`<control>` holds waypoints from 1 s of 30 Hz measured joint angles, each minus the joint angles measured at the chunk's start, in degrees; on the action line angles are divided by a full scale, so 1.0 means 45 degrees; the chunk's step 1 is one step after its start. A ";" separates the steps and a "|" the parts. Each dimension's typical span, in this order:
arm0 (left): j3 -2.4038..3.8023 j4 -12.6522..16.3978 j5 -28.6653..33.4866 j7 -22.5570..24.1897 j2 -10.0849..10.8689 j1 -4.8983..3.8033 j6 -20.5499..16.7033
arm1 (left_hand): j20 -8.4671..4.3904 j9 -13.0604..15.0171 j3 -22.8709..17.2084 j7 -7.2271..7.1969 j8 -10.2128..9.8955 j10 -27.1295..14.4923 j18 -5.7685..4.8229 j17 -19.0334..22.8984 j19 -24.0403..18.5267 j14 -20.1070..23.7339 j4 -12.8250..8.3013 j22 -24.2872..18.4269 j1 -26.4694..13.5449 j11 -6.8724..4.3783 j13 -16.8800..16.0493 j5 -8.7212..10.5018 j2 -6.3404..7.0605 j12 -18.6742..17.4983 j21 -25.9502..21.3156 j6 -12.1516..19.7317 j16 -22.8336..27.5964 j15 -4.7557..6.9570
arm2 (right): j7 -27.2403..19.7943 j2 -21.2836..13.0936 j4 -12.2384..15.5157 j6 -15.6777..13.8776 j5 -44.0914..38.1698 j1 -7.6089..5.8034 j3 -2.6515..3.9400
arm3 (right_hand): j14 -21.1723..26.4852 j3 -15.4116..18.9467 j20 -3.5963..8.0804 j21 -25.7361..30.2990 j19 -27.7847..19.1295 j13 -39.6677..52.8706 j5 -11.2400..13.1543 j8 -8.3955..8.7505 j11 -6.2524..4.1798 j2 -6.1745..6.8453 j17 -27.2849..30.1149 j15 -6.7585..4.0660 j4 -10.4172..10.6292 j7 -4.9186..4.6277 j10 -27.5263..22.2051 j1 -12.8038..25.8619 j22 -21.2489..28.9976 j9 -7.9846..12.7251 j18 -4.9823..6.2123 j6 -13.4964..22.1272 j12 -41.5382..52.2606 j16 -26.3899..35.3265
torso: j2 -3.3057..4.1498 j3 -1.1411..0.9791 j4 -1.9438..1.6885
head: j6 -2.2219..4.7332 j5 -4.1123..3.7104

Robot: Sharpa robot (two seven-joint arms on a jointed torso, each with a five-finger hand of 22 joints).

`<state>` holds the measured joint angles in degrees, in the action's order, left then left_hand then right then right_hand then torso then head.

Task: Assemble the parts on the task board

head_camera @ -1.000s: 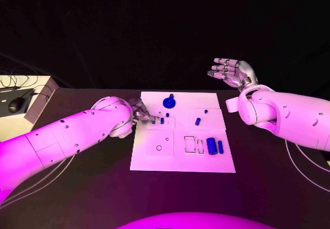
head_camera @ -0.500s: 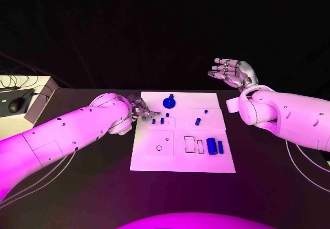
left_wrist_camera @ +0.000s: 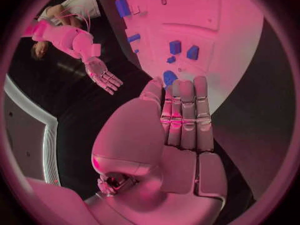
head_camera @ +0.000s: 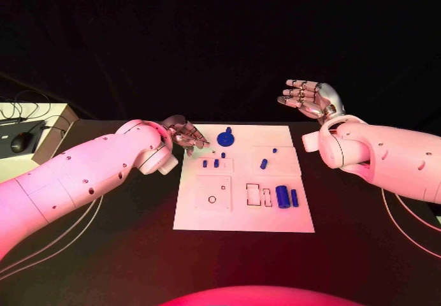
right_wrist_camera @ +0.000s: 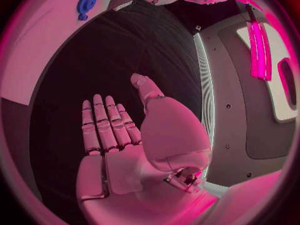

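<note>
Your left hand [head_camera: 184,134] hovers empty, fingers straight and close together, over the white board's [head_camera: 243,217] far left corner, near the round blue part [head_camera: 225,137] (flat on the board); your right hand [head_camera: 310,97] hangs spread, empty, beyond it

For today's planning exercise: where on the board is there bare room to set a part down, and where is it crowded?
Free: the board strip nearest the robot, below the recesses, and its far right corner. Crowded: the middle rows, with small parts and two blocks, and the far left corner under the left hand beside the disc.
</note>
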<state>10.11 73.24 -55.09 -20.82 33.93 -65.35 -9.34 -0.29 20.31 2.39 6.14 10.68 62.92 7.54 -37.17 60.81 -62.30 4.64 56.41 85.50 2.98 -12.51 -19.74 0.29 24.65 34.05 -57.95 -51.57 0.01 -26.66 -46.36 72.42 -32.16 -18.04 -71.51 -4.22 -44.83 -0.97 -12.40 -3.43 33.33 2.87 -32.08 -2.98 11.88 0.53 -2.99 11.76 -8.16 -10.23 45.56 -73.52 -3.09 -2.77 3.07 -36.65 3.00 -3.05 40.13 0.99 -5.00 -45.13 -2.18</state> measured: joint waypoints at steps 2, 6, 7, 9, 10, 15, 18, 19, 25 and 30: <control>-0.0091 -0.0088 0.0138 0.0704 -0.0047 -0.0007 -0.0025 | 0.0125 -0.0731 -0.0399 0.0091 -0.0326 -0.0183 -0.0002 0.0650 -0.0350 0.0502 -0.0519 -0.0371 0.0428 0.0183 0.0714 0.0000 0.0063 -0.0612 -0.0594 -0.0025 0.0631 -0.0167 | 0.0000 -0.0003 -0.0010 0.0000 0.0000 0.0000 0.0000 | 0.0000 0.0000 0.0000 0.0000 0.0000 0.0000 0.0000 0.0000 0.0000 0.0000 0.0000 0.0000 0.0000 0.0000 0.0000 0.0000 0.0000 0.0000 0.0001 0.0000 0.0000 0.0000 | -0.0001 0.0009 -0.0006 | 0.0028 -0.0009; -0.0394 -0.0330 -0.0158 0.2245 -0.0283 0.0000 -0.0059 | 0.0223 -0.1809 -0.0657 0.0025 -0.0830 -0.0336 -0.0013 0.1474 -0.0239 0.0614 -0.1044 -0.0303 0.0533 0.0382 0.1797 0.0000 0.0189 -0.1509 -0.0604 -0.0140 0.1026 -0.0364 | -0.0001 0.0006 -0.0045 0.0000 0.0000 0.0000 0.0000 | 0.0000 -0.0031 0.0000 0.0000 0.0000 0.0000 0.0000 0.0000 0.0035 0.0000 0.0000 0.0000 -0.0031 -0.0017 0.0035 0.0000 -0.0001 0.0000 0.0000 -0.0089 0.0000 0.0000 | -0.0013 0.0020 -0.0013 | 0.0112 -0.0010; -0.0461 -0.0401 -0.0347 0.2609 -0.0364 0.0002 -0.0080 | 0.0228 -0.2043 -0.0659 0.0020 -0.0904 -0.0291 -0.0012 0.1618 -0.0203 0.0607 -0.1110 -0.0155 0.0455 0.0426 0.1895 0.0000 0.0267 -0.1683 -0.0484 -0.0263 0.1026 -0.0371 | -0.0001 0.0008 -0.0056 0.0001 0.0001 0.0000 0.0000 | 0.0000 -0.0035 0.0000 0.0000 0.0000 0.0000 0.0000 0.0000 0.0046 0.0000 0.0000 0.0000 -0.0035 -0.0032 0.0046 0.0000 -0.0001 0.0000 0.0000 -0.0104 0.0000 0.0000 | -0.0015 0.0024 -0.0013 | 0.0133 -0.0005; -0.0578 -0.0557 -0.0868 0.3349 -0.0555 0.0006 -0.0129 | 0.0238 -0.2477 -0.0673 -0.0003 -0.1084 -0.0240 -0.0013 0.1896 -0.0214 0.0607 -0.1156 0.0045 0.0290 0.0483 0.1980 0.0000 0.0432 -0.2054 -0.0379 -0.0438 0.1025 -0.0371 | -0.0001 0.0017 -0.0096 0.0002 0.0001 0.0000 0.0000 | 0.0000 -0.0035 0.0000 0.0000 0.0000 0.0000 0.0000 0.0000 0.0046 0.0000 0.0000 0.0000 -0.0035 -0.0032 0.0046 0.0000 0.0000 0.0000 0.0000 -0.0104 0.0000 0.0000 | -0.0015 0.0023 -0.0013 | 0.0182 0.0000; -0.0625 -0.0646 -0.1129 0.3635 -0.0644 0.0004 -0.0151 | 0.0331 -0.2657 -0.0673 -0.0001 -0.1199 -0.0357 -0.0014 0.2025 -0.0307 0.0667 -0.1156 0.0086 0.0190 0.0600 0.1999 0.0000 0.0532 -0.2291 -0.0378 -0.0439 0.1073 -0.0431 | -0.0001 0.0022 -0.0118 0.0003 0.0002 0.0000 0.0000 | 0.0000 -0.0035 0.0000 0.0000 0.0000 0.0000 0.0000 0.0000 0.0046 0.0000 0.0000 0.0000 -0.0035 -0.0032 0.0046 0.0000 0.0000 0.0000 0.0001 -0.0104 0.0000 0.0000 | -0.0013 0.0024 -0.0013 | 0.0210 0.0007; -0.0963 -0.1311 -0.2804 0.4749 -0.1176 -0.0038 -0.0260 | 0.0619 -0.3434 -0.0102 -0.0206 -0.1490 -0.0465 -0.0011 0.2674 -0.0269 0.0676 -0.1012 0.0045 -0.0158 0.0708 0.1998 0.0041 0.0796 -0.3153 -0.0667 -0.0643 0.1009 -0.0581 | -0.0001 0.0074 -0.0188 0.0008 0.0007 -0.0001 0.0000 | 0.0000 -0.0035 0.0000 0.0000 0.0000 0.0000 0.0000 0.0000 0.0001 0.0000 0.0000 0.0000 -0.0035 -0.0032 0.0090 0.0000 -0.0001 0.0000 0.0000 -0.0104 0.0000 0.0000 | -0.0002 0.0023 0.0000 | 0.0326 0.0015; -0.1096 -0.1688 -0.3647 0.5040 -0.1473 -0.0090 -0.0284 | 0.0556 -0.3630 0.0031 -0.0205 -0.1489 -0.0465 -0.0009 0.2771 -0.0093 0.0657 -0.1014 0.0345 -0.0097 0.0707 0.1998 0.0041 0.0735 -0.3349 -0.0516 -0.0643 0.0333 -0.0561 | -0.0002 0.0096 -0.0201 0.0013 0.0010 -0.0002 0.0001 | -0.0001 -0.0035 0.0000 0.0000 0.0001 0.0000 0.0000 0.0000 0.0001 0.0000 0.0000 0.0000 -0.0035 -0.0032 0.0090 0.0000 -0.0001 0.0000 0.0000 -0.0104 0.0000 0.0000 | 0.0023 0.0024 0.0018 | 0.0387 0.0018; -0.1141 -0.1831 -0.3985 0.5120 -0.1591 -0.0114 -0.0287 | 0.0545 -0.3639 0.0026 -0.0206 -0.1489 -0.0465 -0.0009 0.2771 -0.0065 0.0621 -0.1018 0.0469 -0.0033 0.0707 0.1998 0.0041 0.0670 -0.3384 -0.0417 -0.0643 0.0150 -0.0525 | -0.0003 0.0102 -0.0204 0.0015 0.0012 -0.0002 0.0002 | 0.0000 -0.0035 0.0000 0.0000 0.0001 0.0000 0.0000 0.0000 0.0001 0.0000 0.0000 0.0000 -0.0035 -0.0032 0.0090 0.0000 0.0000 0.0000 0.0000 -0.0104 0.0000 0.0000 | 0.0031 0.0022 0.0022 | 0.0404 0.0005; -0.1297 -0.2318 -0.5350 0.5272 -0.2076 -0.0266 -0.0263 | 0.0495 -0.3639 -0.0585 -0.0276 -0.1489 -0.0464 0.0087 0.2784 -0.0023 0.0670 -0.1297 0.1712 0.0042 0.0707 0.1998 0.0041 0.0735 -0.3558 0.0507 -0.0713 -0.1418 -0.0477 | -0.0003 0.0144 -0.0205 0.0027 0.0018 -0.0001 0.0002 | 0.0000 -0.0069 0.0000 0.0000 0.0001 0.0000 0.0000 0.0000 0.0001 0.0000 0.0000 0.0000 -0.0069 -0.0032 0.0090 0.0000 -0.0001 0.0000 0.0000 -0.0104 0.0000 0.0000 | 0.0093 0.0021 0.0050 | 0.0497 -0.0022; -0.1363 -0.2558 -0.6173 0.5236 -0.2350 -0.0390 -0.0097 | 0.0566 -0.3639 -0.0808 -0.0280 -0.1489 -0.0527 0.0284 0.3159 -0.0093 0.0799 -0.1338 0.2151 -0.0072 0.0768 0.1997 0.0040 0.0848 -0.3630 0.0657 -0.0805 -0.2067 -0.0510 | -0.0004 0.0160 -0.0190 0.0042 0.0026 0.0000 0.0002 | -0.0001 -0.0069 0.0000 0.0000 0.0001 0.0000 0.0000 0.0000 0.0001 -0.0003 0.0000 0.0000 -0.0069 -0.0032 0.0090 0.0003 -0.0001 0.0000 0.0000 -0.0104 0.0000 0.0000 | 0.0143 0.0022 0.0082 | 0.0525 0.0032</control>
<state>3.98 61.72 -82.86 2.74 23.36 -67.10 -9.78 2.26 3.94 -1.25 4.88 3.98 60.55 8.82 -22.95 60.39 -58.71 -1.38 66.10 85.17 6.44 -3.53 -19.56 4.10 8.31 37.00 -61.57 -60.87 -2.29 -26.68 -45.64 71.56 -31.97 -17.93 -71.51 -4.22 -44.83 -1.28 -12.40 -3.43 33.34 2.87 -32.08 -2.98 11.88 0.51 -2.99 11.76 -8.47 -10.38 45.96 -73.50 -3.09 -2.77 3.07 -37.11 3.00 -3.05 40.78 1.09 -4.63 -42.77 -2.04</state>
